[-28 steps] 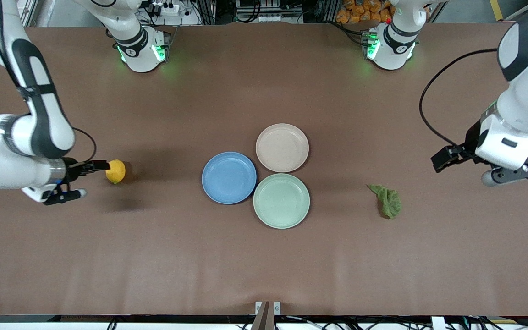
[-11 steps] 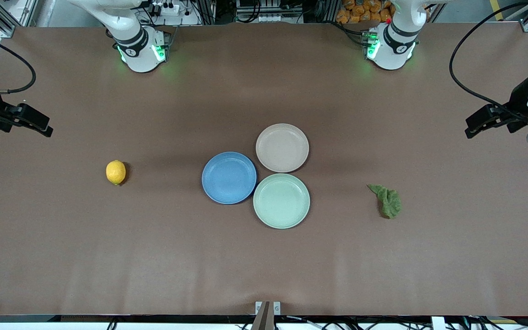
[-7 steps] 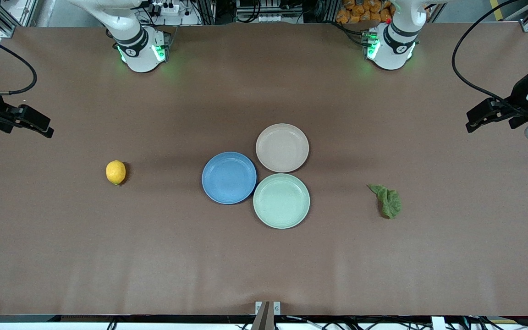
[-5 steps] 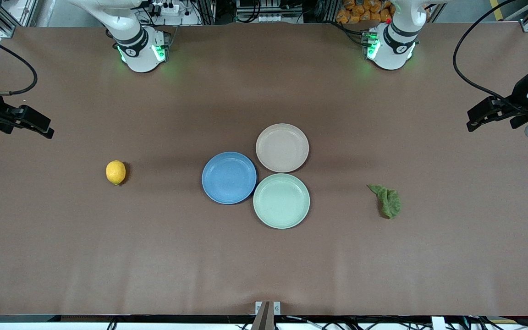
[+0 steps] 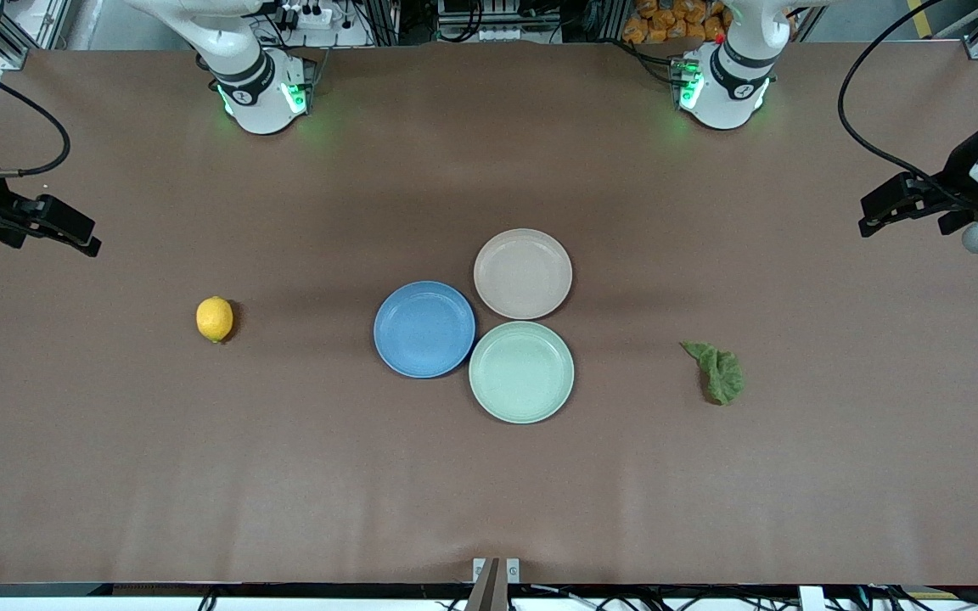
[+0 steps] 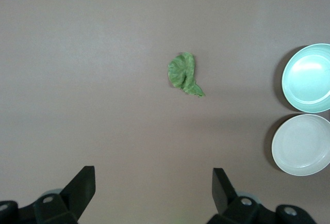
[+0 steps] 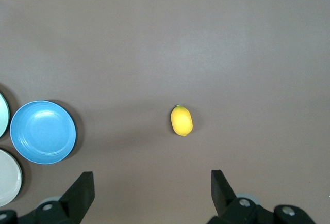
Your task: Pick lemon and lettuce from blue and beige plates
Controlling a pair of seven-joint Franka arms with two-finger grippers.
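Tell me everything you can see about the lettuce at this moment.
The lettuce is a single dark green, crinkled leaf lying flat and limp on the bare brown table, with a narrow pointed end and a broader rounded end. It sits toward the left arm's end of the table, apart from the mint-green plate and on no plate. Nothing touches it but the tabletop. In the left wrist view it lies well clear of the open left pincer.

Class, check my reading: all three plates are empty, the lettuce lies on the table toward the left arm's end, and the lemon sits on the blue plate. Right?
One slip: the lemon is not on the blue plate; it lies on the bare table toward the right arm's end, as the front view shows. The lettuce and the empty plates are as you said.
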